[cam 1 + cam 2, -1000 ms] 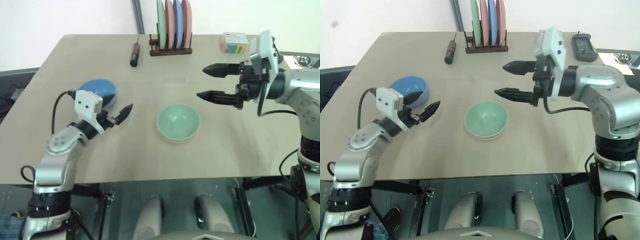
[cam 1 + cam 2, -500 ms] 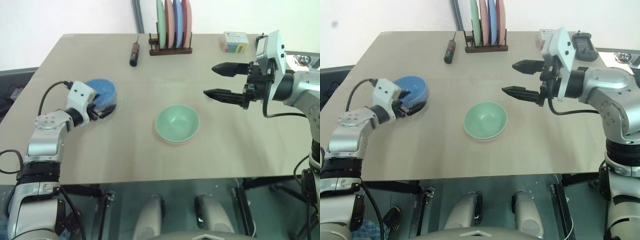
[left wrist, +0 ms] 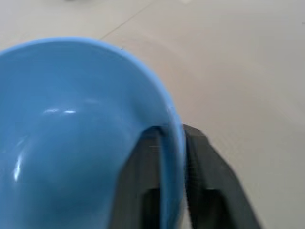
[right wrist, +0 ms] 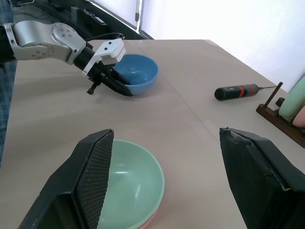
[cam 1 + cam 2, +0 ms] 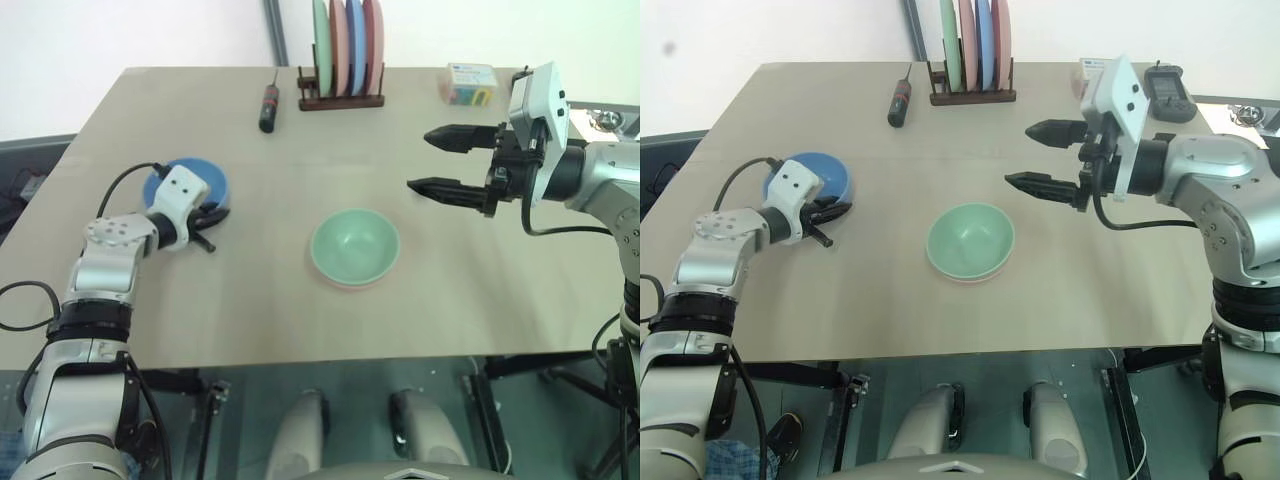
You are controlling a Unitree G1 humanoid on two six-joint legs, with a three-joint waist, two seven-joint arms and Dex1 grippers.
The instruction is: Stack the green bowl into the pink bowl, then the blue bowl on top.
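The blue bowl (image 5: 213, 178) sits at the table's left side. My left gripper (image 5: 207, 217) is shut on its near rim; the left wrist view has one finger (image 3: 143, 181) inside the blue bowl (image 3: 71, 133) and the other finger (image 3: 207, 176) outside. The green bowl (image 5: 354, 245) rests nested in the pink bowl (image 5: 350, 285) at the table's middle, with only a pink edge peeking out below it. My right gripper (image 5: 420, 160) hovers open above the table, right of the stacked pair, holding nothing. The right wrist view looks down on the green bowl (image 4: 126, 191).
A wooden rack (image 5: 342, 100) with several upright plates stands at the far edge. A black-and-red screwdriver (image 5: 269, 105) lies left of it. A small colourful box (image 5: 468, 85) sits at the far right, beside a dark device (image 5: 1165, 92).
My left gripper, open beside the blue bowl a second ago, swung left to the bowl's rim and shut on it. The right gripper stayed put and open.
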